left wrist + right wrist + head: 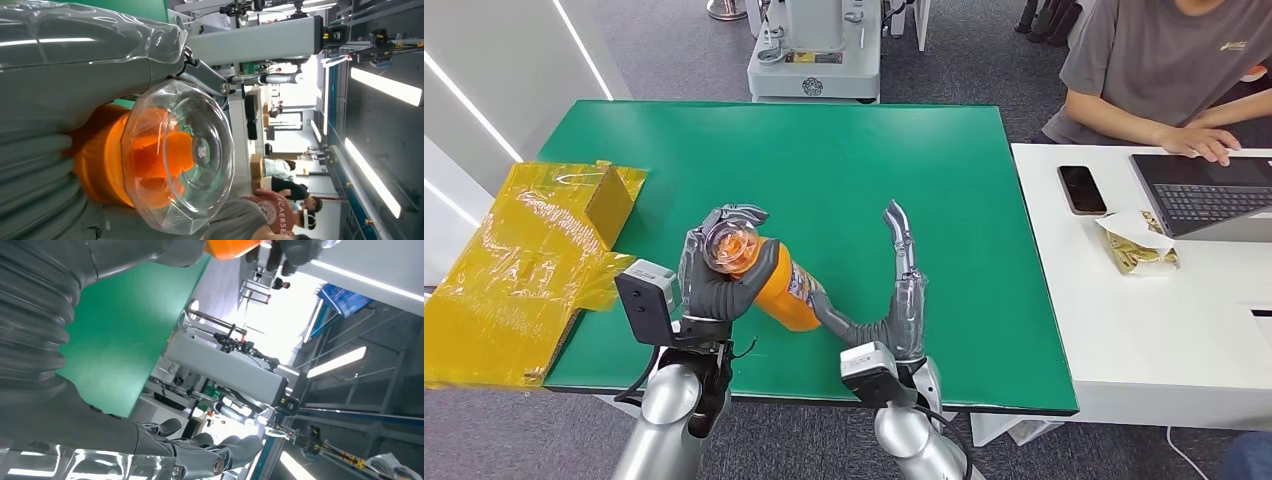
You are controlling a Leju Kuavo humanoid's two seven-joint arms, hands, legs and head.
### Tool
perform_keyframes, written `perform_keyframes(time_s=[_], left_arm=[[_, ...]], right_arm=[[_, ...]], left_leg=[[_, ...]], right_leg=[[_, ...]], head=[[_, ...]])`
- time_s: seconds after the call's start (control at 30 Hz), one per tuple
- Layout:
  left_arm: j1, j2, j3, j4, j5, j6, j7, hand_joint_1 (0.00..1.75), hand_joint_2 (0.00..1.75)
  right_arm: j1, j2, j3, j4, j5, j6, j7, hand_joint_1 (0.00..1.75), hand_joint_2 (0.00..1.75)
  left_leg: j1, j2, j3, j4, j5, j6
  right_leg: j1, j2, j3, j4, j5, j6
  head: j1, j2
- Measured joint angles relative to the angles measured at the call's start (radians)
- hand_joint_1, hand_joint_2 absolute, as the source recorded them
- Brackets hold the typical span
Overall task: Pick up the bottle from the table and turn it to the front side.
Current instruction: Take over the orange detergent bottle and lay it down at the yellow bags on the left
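The bottle (769,280), opaque and orange, is off the table (824,160) and tilted, its clear faceted cap (195,155) turned up toward the robot's head. The left hand (719,275) is wrapped tight around its cap end. The right hand (894,295) has its thumb against the bottle's lower end, while its other fingers (902,240) stand straight and spread, gripping nothing.

The table has a plain green top with a dark edge. At its left side hangs a crumpled yellow sheet (514,280) with a small yellow box (609,200) on it. Beyond the far edge stands a pale grey machine (814,50) on a grey floor. To the right is a white desk (1144,320) carrying a black phone (1082,189), a snack bag (1139,245) and a laptop (1209,190), at which a person (1164,70) in a grey shirt is typing.

The bottle's label (802,283) shows a blue and white patch, too small to read. In the left wrist view, people stand in the background under long ceiling lights, and one red shirt (272,212) has white lettering I can't read fully.
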Motion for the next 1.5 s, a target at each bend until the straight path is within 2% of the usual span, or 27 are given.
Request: perform_keyframes(time_s=[0.6,0.87,1.0,1.17,1.33,1.5], left_arm=[[-0.005,0.000,0.002,-0.010,-0.029,0.013,0.020,1.75,1.75],[-0.045,0.027,0.038,-0.010,-0.145,0.122,0.029,1.75,1.75],[-0.090,0.074,0.078,-0.010,-0.265,0.239,0.036,1.75,1.75],[-0.152,0.146,0.126,-0.006,-0.396,0.305,0.057,1.75,1.75],[-0.223,0.249,0.150,0.025,-0.570,0.320,0.096,1.75,1.75],[-0.309,0.377,0.152,0.078,-0.783,0.326,0.148,1.75,1.75]], right_arm=[[0.041,-0.039,0.022,-0.149,0.045,0.000,0.042,0.00,1.75],[0.050,-0.048,0.023,-0.164,0.018,0.000,0.035,0.00,1.75],[0.062,-0.054,0.023,-0.180,0.020,0.000,0.035,0.00,1.75],[0.074,-0.059,0.022,-0.197,0.022,0.000,0.037,0.00,1.75],[0.092,-0.064,0.022,-0.207,0.017,0.000,0.030,0.00,1.75],[0.104,-0.066,0.019,-0.219,0.018,0.000,0.040,0.00,1.75]], left_leg=[[0.000,0.000,0.000,0.000,0.000,0.000],[0.000,0.000,0.000,0.000,0.000,0.000],[0.000,0.000,0.000,0.000,0.000,0.000],[0.001,0.000,0.000,0.000,0.001,-0.001],[0.001,0.000,0.001,0.000,0.001,-0.001],[0.001,0.002,0.001,0.000,0.001,-0.001]], right_leg=[[0.000,0.000,0.000,0.000,0.000,0.000],[0.000,0.000,0.000,0.001,0.000,0.000],[0.000,0.000,0.000,0.001,0.000,0.000],[0.001,0.000,0.000,0.001,0.000,0.000],[0.001,0.001,0.000,0.001,0.000,0.000],[0.001,0.003,-0.001,0.002,0.000,-0.001]], head=[[0.000,0.000],[0.000,0.000],[0.000,0.000],[0.000,0.000],[0.000,0.000],[0.000,0.000]])
